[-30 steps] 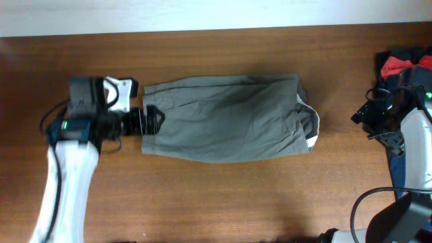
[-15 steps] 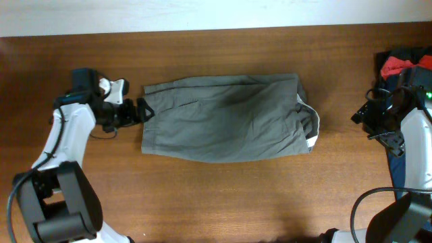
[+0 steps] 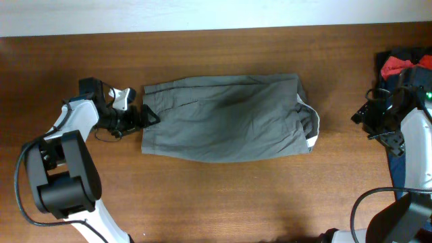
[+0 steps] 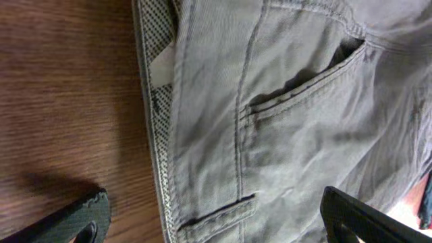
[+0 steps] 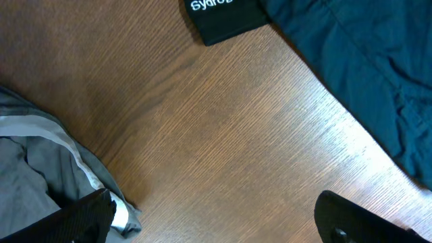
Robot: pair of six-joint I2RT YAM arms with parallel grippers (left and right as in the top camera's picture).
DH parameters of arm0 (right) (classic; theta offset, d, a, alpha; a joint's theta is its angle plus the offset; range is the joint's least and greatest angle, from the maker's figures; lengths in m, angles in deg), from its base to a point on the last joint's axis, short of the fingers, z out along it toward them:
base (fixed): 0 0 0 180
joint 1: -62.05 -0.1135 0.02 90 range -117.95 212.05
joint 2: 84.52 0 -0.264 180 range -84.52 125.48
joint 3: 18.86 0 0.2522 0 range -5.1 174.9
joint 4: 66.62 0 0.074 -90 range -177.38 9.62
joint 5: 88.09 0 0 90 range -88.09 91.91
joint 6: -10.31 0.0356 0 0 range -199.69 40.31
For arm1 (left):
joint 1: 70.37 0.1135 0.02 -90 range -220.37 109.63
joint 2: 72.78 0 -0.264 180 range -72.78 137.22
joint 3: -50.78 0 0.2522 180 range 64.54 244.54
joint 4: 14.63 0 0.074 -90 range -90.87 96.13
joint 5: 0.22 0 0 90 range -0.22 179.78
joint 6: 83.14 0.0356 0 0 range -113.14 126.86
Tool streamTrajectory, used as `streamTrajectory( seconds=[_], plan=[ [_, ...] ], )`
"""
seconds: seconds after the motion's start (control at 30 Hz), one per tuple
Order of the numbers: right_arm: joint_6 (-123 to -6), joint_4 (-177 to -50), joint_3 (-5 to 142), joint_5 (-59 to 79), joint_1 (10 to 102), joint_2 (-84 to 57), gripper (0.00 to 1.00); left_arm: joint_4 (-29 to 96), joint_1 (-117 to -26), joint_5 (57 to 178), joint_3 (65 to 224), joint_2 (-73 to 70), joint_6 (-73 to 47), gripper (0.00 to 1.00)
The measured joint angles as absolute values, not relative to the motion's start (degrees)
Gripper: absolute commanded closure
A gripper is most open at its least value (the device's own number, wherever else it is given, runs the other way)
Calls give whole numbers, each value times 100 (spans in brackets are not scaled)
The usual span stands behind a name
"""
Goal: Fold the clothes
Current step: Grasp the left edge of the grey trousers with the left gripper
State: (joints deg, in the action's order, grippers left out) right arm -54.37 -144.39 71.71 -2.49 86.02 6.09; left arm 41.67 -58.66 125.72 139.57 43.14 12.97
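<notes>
Left claw (image 3: 152,115) open at the shorts' (image 3: 229,118) waistband end, right claw (image 5: 219,223) waiting.
Spread wide and empty, the left claw sits just at the shorts' 9 o'clock edge, probably lined up to pinch that end and carry it across. Shorts lie flat at the table's (image 3: 202,196) centre, long side running 9 to 3. Well off at 3 o'clock the right claw hangs open and empty, likely parked out of the way, near the dark garment (image 5: 351,61) and red cloth (image 3: 395,66).

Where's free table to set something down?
Free: table below the shorts; strip above them; gap from shorts to right gripper. Crowded: left gripper at shorts' left edge; navy garment, red cloth far right.
</notes>
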Motion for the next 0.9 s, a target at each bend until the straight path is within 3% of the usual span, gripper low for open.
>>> streamTrajectory(
  seconds=[0.63, 0.77, 0.87, 0.9],
  plan=[
    [-5439, -14441, 7171, -249, 8602, 609, 1, 4082, -6197, 13145, 14243, 4685, 1334, 2],
    [-5439, -14439, 7171, -252, 8602, 609, 1, 4049, -6341, 13189, 14249, 4760, 1343, 32],
    [-5439, -14439, 7171, -252, 8602, 609, 1, 4023, -6404, 13178, 14238, 4869, 1354, 67],
    [-5437, -14436, 7171, -252, 8602, 609, 1, 4008, -6419, 13149, 14228, 4900, 1352, 75]
  ],
)
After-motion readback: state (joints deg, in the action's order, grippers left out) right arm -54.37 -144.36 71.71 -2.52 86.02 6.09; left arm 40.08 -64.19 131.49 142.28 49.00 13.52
